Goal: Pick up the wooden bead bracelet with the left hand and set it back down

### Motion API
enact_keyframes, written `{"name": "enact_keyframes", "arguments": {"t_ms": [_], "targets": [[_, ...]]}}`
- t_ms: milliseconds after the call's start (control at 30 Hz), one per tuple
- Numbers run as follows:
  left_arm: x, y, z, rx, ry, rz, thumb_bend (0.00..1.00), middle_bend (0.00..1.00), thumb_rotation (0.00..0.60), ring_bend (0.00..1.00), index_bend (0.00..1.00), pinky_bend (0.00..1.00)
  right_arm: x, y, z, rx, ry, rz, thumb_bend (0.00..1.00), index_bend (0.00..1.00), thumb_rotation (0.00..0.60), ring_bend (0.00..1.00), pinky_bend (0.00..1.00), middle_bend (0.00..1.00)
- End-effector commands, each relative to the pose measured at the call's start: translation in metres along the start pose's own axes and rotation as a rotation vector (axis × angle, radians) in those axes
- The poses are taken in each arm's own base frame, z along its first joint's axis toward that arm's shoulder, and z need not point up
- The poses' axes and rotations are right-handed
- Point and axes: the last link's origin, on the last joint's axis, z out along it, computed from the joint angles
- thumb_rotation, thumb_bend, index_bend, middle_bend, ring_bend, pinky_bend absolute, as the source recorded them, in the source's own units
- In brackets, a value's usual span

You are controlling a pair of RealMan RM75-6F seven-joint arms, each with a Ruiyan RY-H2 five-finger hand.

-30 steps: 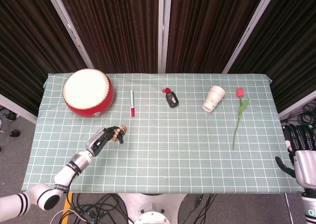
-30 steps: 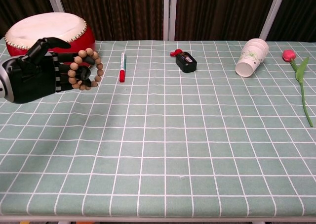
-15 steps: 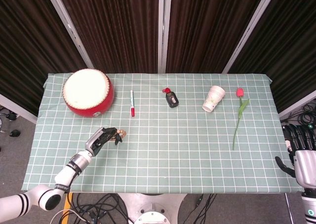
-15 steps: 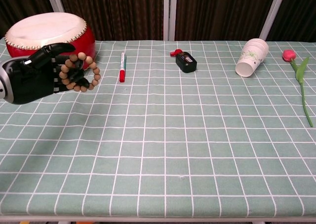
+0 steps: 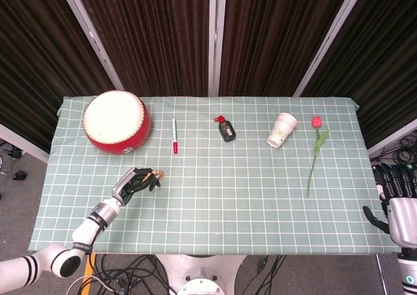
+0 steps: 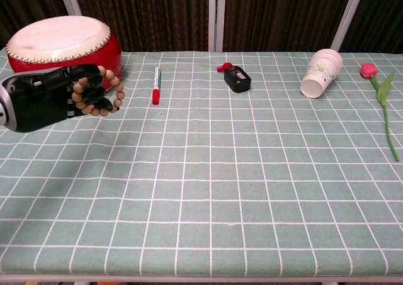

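Note:
My left hand (image 6: 47, 99) holds the wooden bead bracelet (image 6: 104, 96), a ring of light brown beads, in its curled fingers at the left of the table. In the head view the left hand (image 5: 133, 183) shows in front of the red drum, with a few beads of the bracelet (image 5: 158, 174) peeking out at its fingertips. The bracelet is held clear of the cloth. My right hand (image 5: 393, 194) hangs off the table's right edge, fingers apart, holding nothing.
A red drum (image 5: 116, 122) stands at the back left. A red-capped marker (image 5: 174, 136), a small black bottle (image 5: 225, 129), a tipped paper cup (image 5: 281, 129) and a tulip (image 5: 316, 148) lie along the back. The checked green cloth (image 5: 228, 197) covers the table.
The left hand has stayed nearly in place with the bracelet in it, its fingers closing further over the beads. The right hand has not moved.

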Motion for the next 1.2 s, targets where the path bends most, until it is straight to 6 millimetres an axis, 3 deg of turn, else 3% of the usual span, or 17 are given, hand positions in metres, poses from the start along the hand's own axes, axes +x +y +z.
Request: {"name": "enact_keyframes", "arguments": {"t_ms": [33,167,300,433,933,1200], "targets": [[0.0003,0.0,-0.0001,-0.001,0.003,-0.002,0.46,0.75,0.422,0.49,0.69,0.12,-0.0001,-0.0002,0.0001,0.001,0.0,0.0,0.12,0.0,0.6,0.0,0.0,0.08],[0.0002,-0.0001,-0.0004,-0.002,0.006,-0.006,0.46,0.77,0.403,0.5,0.7,0.12,0.0003,-0.0002,0.0001,0.0,0.001,-0.001,0.12,0.0,0.6,0.0,0.0,0.08],[-0.0001,0.0004,-0.0002,-0.003,0.004,-0.01,0.46,0.77,0.302,0.51,0.72,0.12,0.0006,0.0,-0.0006,-0.002,0.001,-0.001,0.12,0.0,0.6,0.0,0.0,0.08],[-0.0005,0.0005,-0.0002,-0.005,0.0,-0.006,0.47,0.77,0.253,0.51,0.72,0.12,0.0007,-0.0001,-0.0008,-0.003,0.001,-0.002,0.12,0.0,0.6,0.0,0.0,0.08],[-0.0019,0.0,-0.0012,-0.008,-0.002,0.001,0.59,0.76,0.263,0.5,0.7,0.12,0.0025,-0.0001,-0.0016,-0.003,0.007,-0.003,0.12,0.0,0.6,0.0,0.0,0.08],[-0.0028,0.0001,-0.001,-0.011,-0.008,0.006,0.61,0.7,0.309,0.5,0.62,0.12,0.0033,-0.0001,-0.002,-0.004,0.01,-0.003,0.12,0.0,0.6,0.0,0.0,0.08]]}}
